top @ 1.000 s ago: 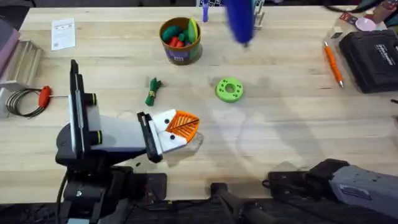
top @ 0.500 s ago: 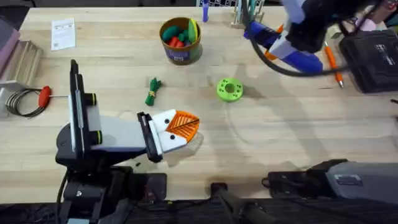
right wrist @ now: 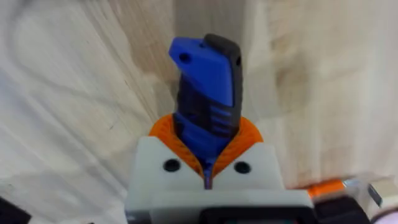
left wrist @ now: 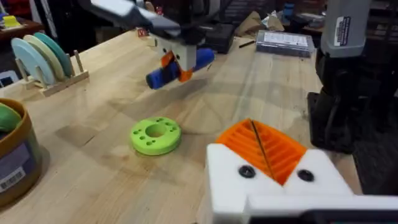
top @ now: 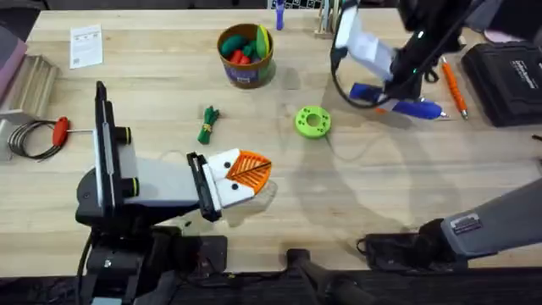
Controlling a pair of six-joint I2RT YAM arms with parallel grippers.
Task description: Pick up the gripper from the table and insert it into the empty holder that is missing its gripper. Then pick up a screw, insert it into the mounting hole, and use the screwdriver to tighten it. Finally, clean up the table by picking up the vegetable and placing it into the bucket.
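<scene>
My right gripper [top: 385,97] is shut on the blue screwdriver [top: 415,108]. It holds the tool level, low over the far right of the table. From the right wrist, the screwdriver [right wrist: 208,87] sticks out between the orange pads [right wrist: 249,132]. The left wrist view shows it too [left wrist: 202,59], hovering over its shadow. My left gripper [top: 254,169] rests shut at front left. Its white holder [top: 222,180] carries the orange gripper [top: 248,167], with dark screw heads [left wrist: 247,172] on its face. The green vegetable [top: 208,124] lies between that arm and the bucket [top: 246,69].
A green round disc [top: 312,121] lies mid-table. An orange pen-like tool [top: 453,85] and a black case [top: 508,80] are at far right. A red-handled screwdriver [top: 60,130] with a wire coil is at far left, a paper slip [top: 85,45] beyond it.
My right arm has swung the screwdriver from the back middle to the right and lowered it, turning it from upright to level. The left arm has not moved.
</scene>
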